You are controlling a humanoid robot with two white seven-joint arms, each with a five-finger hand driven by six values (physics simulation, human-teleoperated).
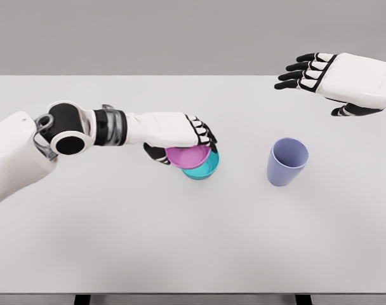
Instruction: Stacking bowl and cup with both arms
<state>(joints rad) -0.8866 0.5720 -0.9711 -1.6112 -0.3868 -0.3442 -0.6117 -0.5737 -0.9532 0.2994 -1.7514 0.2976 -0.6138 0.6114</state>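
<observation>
White table (117, 241): left hand (180, 136) grips pink bowl (188, 156), right hand (329, 79) raised, fingers spread.

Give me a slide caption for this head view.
Left hand holds pink bowl over teal bowl; right hand hovers open beyond upright lavender cup.

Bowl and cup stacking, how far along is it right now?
Not done yet: the pink bowl is still held over the teal bowl. In hand: the left hand grips the pink bowl's rim. Left: the purple cup stands alone, upright on the table, untouched; the right hand hovers open above and beyond it.
</observation>
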